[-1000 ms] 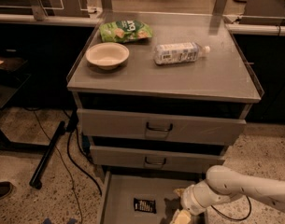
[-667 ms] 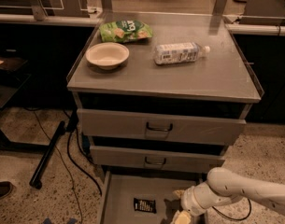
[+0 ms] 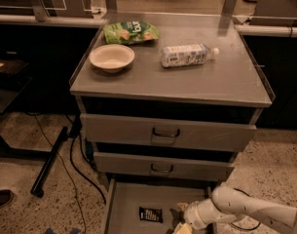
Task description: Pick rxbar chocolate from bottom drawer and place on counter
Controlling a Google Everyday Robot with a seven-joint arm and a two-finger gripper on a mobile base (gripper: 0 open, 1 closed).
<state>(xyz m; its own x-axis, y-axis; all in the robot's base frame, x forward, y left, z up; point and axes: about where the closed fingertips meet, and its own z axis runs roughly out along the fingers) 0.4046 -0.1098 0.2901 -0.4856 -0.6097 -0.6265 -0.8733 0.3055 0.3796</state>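
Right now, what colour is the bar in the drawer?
The bar is black with white lettering, in the camera view; the hand sits just beside it.

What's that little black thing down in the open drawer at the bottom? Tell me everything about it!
That is the rxbar chocolate, a small, flat, rectangular black wrapper with pale lettering too small to read. It looks like shiny foil. It lies flat on the plain grey floor of the bottom drawer, which is pulled open, and it sits near the middle of the floor. Nothing rests on it. The gripper is low in the drawer just to its right, apart from it and not touching.
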